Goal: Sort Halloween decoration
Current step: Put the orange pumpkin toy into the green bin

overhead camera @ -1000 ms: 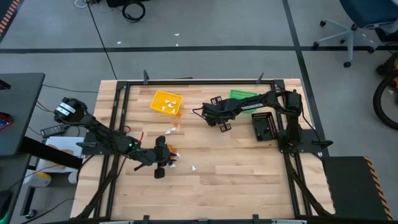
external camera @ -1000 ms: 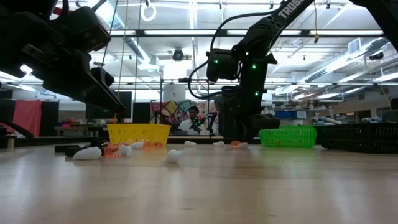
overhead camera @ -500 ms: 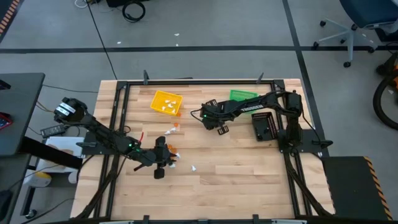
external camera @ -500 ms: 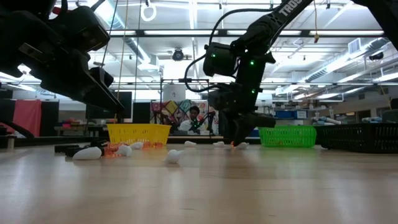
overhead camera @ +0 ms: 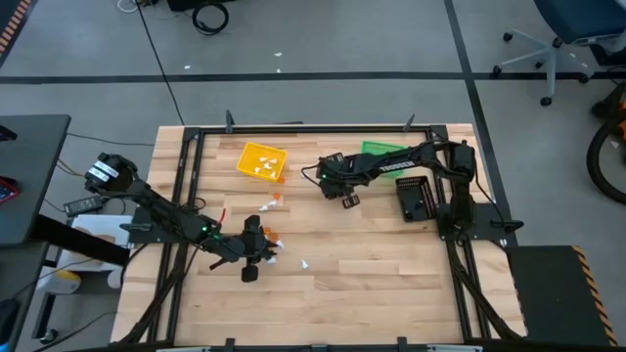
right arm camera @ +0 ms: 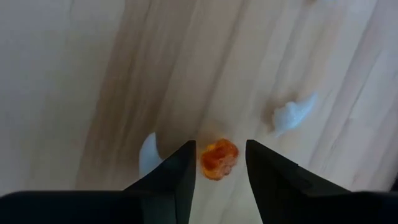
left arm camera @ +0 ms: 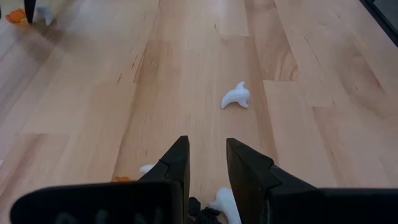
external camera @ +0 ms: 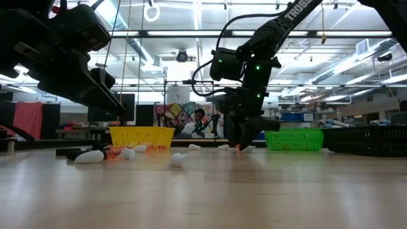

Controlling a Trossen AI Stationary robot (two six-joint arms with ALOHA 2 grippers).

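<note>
Right gripper (right arm camera: 217, 163), jaws apart, straddles an orange trinket (right arm camera: 219, 158), seemingly ungrasped; next, close and lift

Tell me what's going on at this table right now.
Two robot arms are sorting tiny Halloween trinkets. The right end effector is open, straddling an orange trinket on the table, not yet gripped. The left end effector is open, low over white trinkets. The yellow bin already holds some.
</note>
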